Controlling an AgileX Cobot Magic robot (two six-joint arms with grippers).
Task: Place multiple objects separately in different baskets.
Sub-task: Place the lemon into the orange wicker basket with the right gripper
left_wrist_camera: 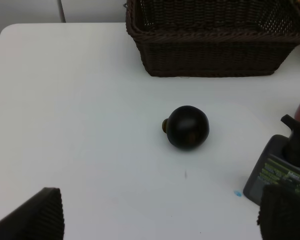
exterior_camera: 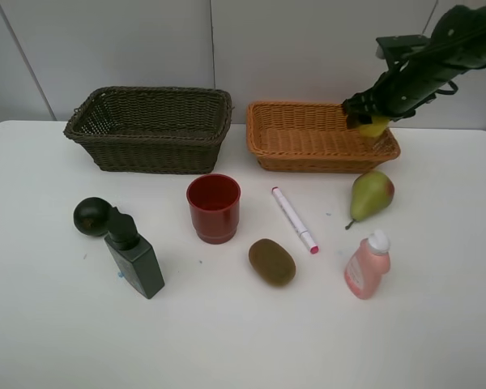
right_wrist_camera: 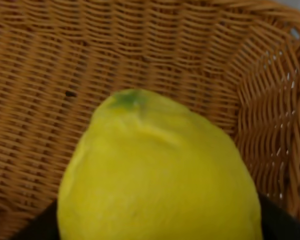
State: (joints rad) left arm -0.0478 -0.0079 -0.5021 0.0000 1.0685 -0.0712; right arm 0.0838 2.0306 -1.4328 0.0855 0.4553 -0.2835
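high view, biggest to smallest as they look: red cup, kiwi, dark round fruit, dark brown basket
1. dark brown basket
2. red cup
3. kiwi
4. dark round fruit, only slightly smaller than the kiwi

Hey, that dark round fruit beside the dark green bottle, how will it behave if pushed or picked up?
The dark round fruit is nearly a sphere on the smooth table, so a push would probably send it rolling. Its skin looks glossy, so an off-centre pinch may slip. No dents show, so it likely holds shape when gripped.

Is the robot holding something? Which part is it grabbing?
The right gripper holds the yellow lemon by its sides, over the orange-tan basket. The left gripper holds nothing.
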